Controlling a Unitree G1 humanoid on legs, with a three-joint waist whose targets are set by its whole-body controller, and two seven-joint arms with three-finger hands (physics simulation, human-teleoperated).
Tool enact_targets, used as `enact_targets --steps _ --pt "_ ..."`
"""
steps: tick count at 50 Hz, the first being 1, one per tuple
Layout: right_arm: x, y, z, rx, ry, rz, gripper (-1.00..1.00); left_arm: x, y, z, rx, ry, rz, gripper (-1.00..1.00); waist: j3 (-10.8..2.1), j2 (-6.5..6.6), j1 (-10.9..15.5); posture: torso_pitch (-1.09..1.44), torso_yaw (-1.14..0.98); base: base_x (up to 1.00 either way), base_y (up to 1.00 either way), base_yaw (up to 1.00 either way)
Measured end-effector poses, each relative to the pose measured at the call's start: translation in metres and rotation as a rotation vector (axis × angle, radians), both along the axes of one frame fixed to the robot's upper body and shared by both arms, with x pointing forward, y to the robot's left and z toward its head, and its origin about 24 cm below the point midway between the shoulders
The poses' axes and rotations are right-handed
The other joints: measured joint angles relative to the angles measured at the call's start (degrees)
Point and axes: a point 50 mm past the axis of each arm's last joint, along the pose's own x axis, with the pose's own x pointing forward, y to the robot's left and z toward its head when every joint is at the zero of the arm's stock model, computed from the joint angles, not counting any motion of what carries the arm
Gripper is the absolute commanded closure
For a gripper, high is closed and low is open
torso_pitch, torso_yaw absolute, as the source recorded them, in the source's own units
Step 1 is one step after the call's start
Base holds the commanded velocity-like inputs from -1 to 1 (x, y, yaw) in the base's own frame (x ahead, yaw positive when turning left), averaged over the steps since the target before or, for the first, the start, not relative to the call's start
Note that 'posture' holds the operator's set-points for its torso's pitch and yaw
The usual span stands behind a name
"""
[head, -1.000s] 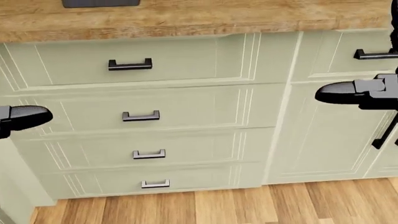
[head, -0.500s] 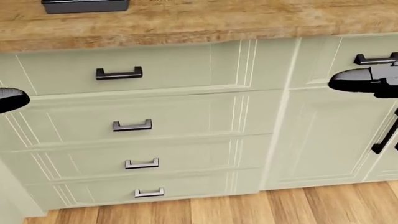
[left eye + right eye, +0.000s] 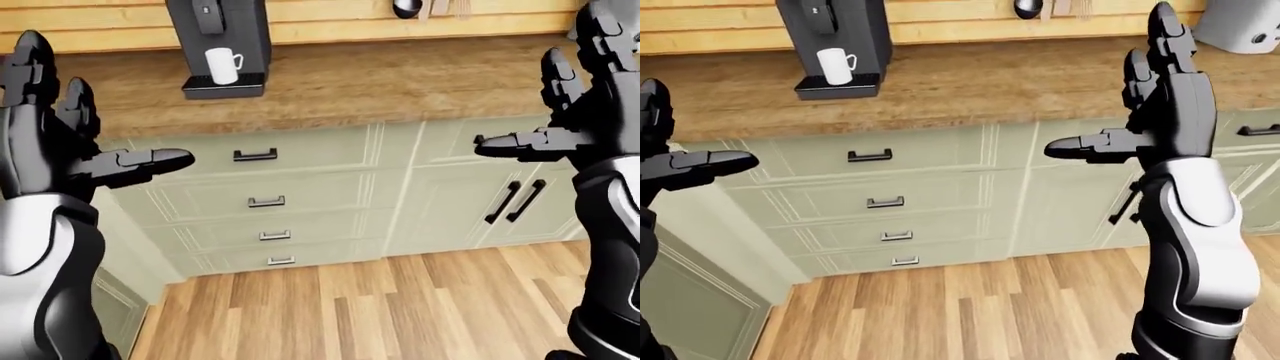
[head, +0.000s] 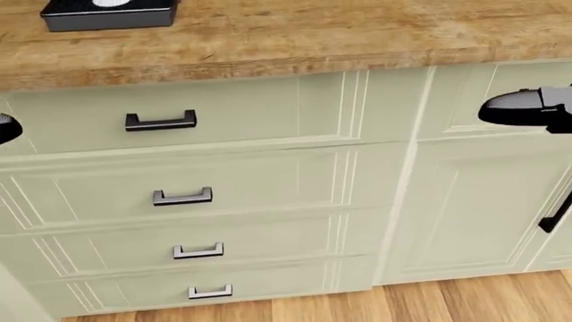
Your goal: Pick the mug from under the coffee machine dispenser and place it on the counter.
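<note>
A white mug stands on the drip tray of a black coffee machine at the top left of the left-eye view, on a wooden counter. The mug also shows in the right-eye view. My left hand is open and raised at the left edge, well below and left of the mug. My right hand is open and raised at the right, far from the mug. Both hands are empty. In the head view only the machine's tray shows.
Pale green drawers with dark handles run below the counter, with cabinet doors to their right. Wood floor lies below. A grey appliance stands at the counter's top right, and a dark utensil hangs on the wall.
The head view has shifted: counter and drawers sit lower and larger in the picture, so the camera has moved closer. Both hands have slid toward the picture's edges.
</note>
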Motion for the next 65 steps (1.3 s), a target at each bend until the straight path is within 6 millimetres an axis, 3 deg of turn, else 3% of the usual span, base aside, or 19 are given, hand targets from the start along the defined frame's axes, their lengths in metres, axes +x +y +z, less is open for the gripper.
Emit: enact_targets --steps 4,7,9,13,17,20,26,30,32,38,42,45,48,51,55,58,60,62,65 --pt "-0.004 -0.002 0.007 -0.007 -0.038 -0.014 -1.0 -0.002 -0.002 0.004 0.01 -0.023 -0.011 -1.0 0.23 -2.87 -0.01 0.0 0.0 0.08 0.0 0.0" --pt "-0.006 -0.002 0.012 -0.014 -0.058 -0.014 -1.0 -0.002 -0.002 0.006 0.01 -0.03 -0.011 -1.0 -0.12 -5.83 0.05 0.0 0.0 0.09 0.0 0.0" --pt "-0.006 -0.005 0.01 -0.008 -0.052 -0.029 -1.0 -0.001 -0.006 0.002 0.005 -0.014 -0.031 -1.0 0.36 -4.62 -0.63 0.0 0.0 0.08 0.0 0.0" --pt "-0.004 -0.009 0.007 0.002 -0.021 -0.047 -1.0 0.0 -0.008 0.002 0.006 0.0 -0.047 -1.0 0.38 -4.0 -0.83 0.0 0.0 0.08 0.0 0.0" --pt "-0.006 -0.006 0.011 -0.008 -0.044 -0.036 -1.0 -0.003 -0.006 0.007 0.013 -0.029 -0.032 -1.0 0.8 -1.35 -0.79 0.0 0.0 0.08 0.0 0.0" --pt "-0.007 -0.005 0.013 -0.011 -0.054 -0.031 -1.0 -0.003 -0.005 0.008 0.017 -0.038 -0.029 -1.0 0.33 1.37 -0.89 0.0 0.0 0.09 0.0 0.0" --pt "-0.003 -0.001 0.007 -0.008 -0.013 -0.001 -1.0 -0.002 0.0 0.002 0.0 0.001 -0.001 -1.0 0.38 -0.5 -0.17 0.0 0.0 0.1 0.0 0.0" --pt "-0.006 -0.002 0.015 -0.013 -0.052 -0.013 -1.0 -0.004 -0.002 0.008 0.011 -0.03 -0.006 -1.0 0.44 -3.27 0.01 0.0 0.0 0.11 0.02 0.0" --pt "-0.008 -0.003 0.018 -0.017 -0.068 -0.014 -1.0 -0.004 -0.002 0.01 0.014 -0.04 -0.008 -1.0 0.14 -5.68 0.1 0.0 0.0 0.11 0.07 0.0" --pt "-0.006 -0.01 0.014 0.002 -0.036 -0.046 -1.0 0.001 -0.008 0.003 0.006 0.003 -0.047 -1.0 0.42 -4.65 -1.07 0.0 0.0 0.12 0.07 0.0" --pt "-0.007 -0.008 0.017 -0.004 -0.055 -0.036 -1.0 -0.002 -0.007 0.01 0.017 -0.03 -0.036 -1.0 0.97 -1.82 -1.01 0.0 0.0 0.12 0.06 0.0" --pt "-0.007 -0.009 0.017 -0.004 -0.053 -0.034 -1.0 -0.003 -0.008 0.01 0.021 -0.042 -0.034 -1.0 0.46 1.6 -1.26 0.0 0.0 0.12 0.07 0.0" --pt "-0.005 -0.004 0.011 0.004 -0.032 -0.012 -1.0 -0.001 -0.004 0.004 0.007 -0.011 -0.013 -1.0 0.95 0.69 -0.25 0.0 0.0 0.12 0.07 0.0" --pt "-0.002 -0.002 0.01 0.004 -0.011 0.003 -1.0 0.001 -0.001 0.003 -0.001 0.006 -0.001 -1.0 0.45 -0.24 -0.11 0.0 0.0 0.12 0.07 0.0" --pt "-0.007 -0.005 0.018 -0.003 -0.052 -0.011 -1.0 -0.003 -0.002 0.012 0.016 -0.028 -0.006 -1.0 0.6 -2.98 -0.04 0.0 0.0 0.13 0.06 0.0" --pt "-0.008 -0.005 0.022 -0.009 -0.075 -0.015 -1.0 -0.005 -0.002 0.016 0.021 -0.05 -0.003 -1.0 0.14 -5.89 0.06 0.0 0.0 0.13 0.06 0.0" --pt "-0.009 -0.008 0.021 -0.002 -0.07 -0.029 -1.0 -0.004 -0.005 0.013 0.017 -0.04 -0.021 -1.0 0.74 -4.7 -0.69 0.0 0.0 0.13 0.07 0.0" --pt "-0.008 -0.012 0.017 0.009 -0.044 -0.044 -1.0 -0.001 -0.007 0.01 0.015 -0.016 -0.04 -1.0 0.66 -5.08 -0.98 0.0 0.0 0.14 0.06 0.0" --pt "-0.008 -0.011 0.018 0.006 -0.042 -0.044 -1.0 -0.001 -0.007 0.011 0.015 -0.014 -0.039 -1.0 0.6 -3.92 -0.91 0.0 0.0 0.14 0.06 0.0"
